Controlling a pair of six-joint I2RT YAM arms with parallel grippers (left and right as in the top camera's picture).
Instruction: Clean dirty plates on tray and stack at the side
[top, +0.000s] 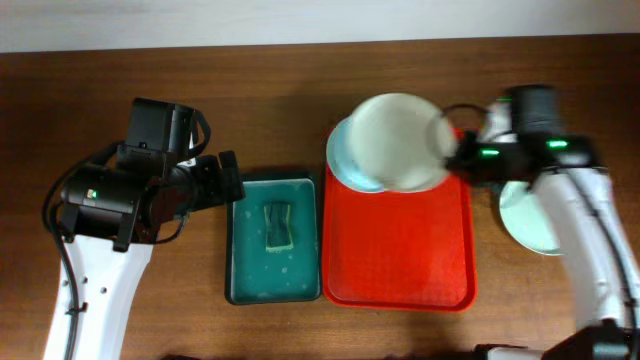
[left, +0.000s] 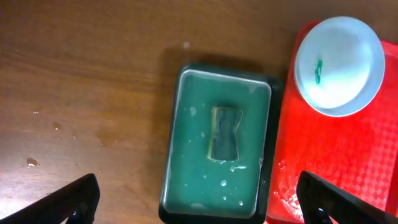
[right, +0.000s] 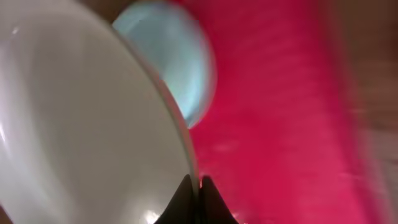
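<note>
The right gripper (top: 452, 155) pinches a white plate (top: 395, 140) by its rim above the red tray (top: 400, 250); left of the tray, the left gripper (top: 228, 178) is wide open.

Small tray (top: 250, 272): dark teal, wet inside, on the table.
Sponge (top: 279, 225): lying mid-tray.
Table (top: 100, 110): brown wood, a few droplets (left: 29, 162).

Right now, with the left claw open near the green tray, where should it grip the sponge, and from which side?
Probably from straight above, the left claw closing across the two long sides of the sponge at its middle. It lies flat in the green tray, clear of the walls, whose rim would block a sideways approach.
</note>
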